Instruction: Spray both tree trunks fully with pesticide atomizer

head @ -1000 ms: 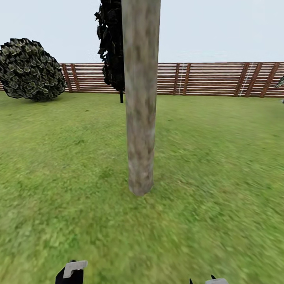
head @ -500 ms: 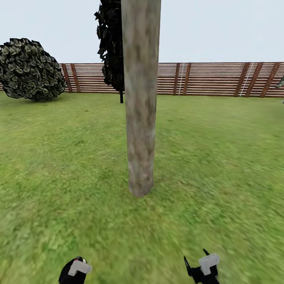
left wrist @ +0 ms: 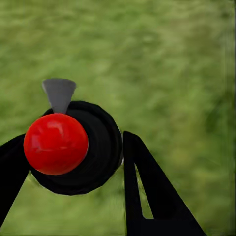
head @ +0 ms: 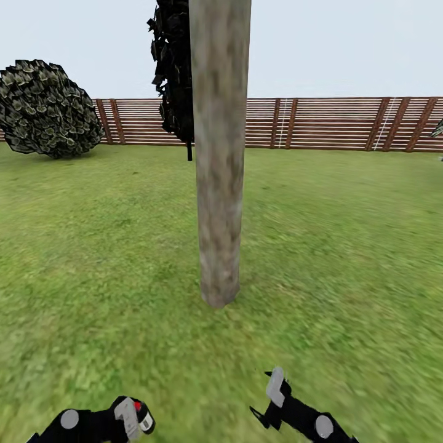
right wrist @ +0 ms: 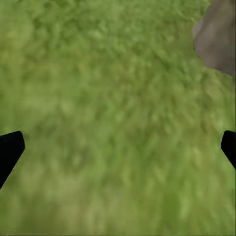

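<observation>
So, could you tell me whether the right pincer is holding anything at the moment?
No, the right pincer is open, its fingertips spread wide at the edges of the right wrist view with only the lawn between them.

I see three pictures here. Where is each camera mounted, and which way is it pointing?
Head view: on the robot's head, facing forward and down at the tree trunk, lawn and fence; both arms show at the bottom.
Left wrist view: by the left gripper, looking along its fingers at the pesticide atomizer they hold.
Right wrist view: by the right gripper, facing down at grass; black fingertips at the edges.
Shared: the trunk's base also shows in the right wrist view.
</observation>
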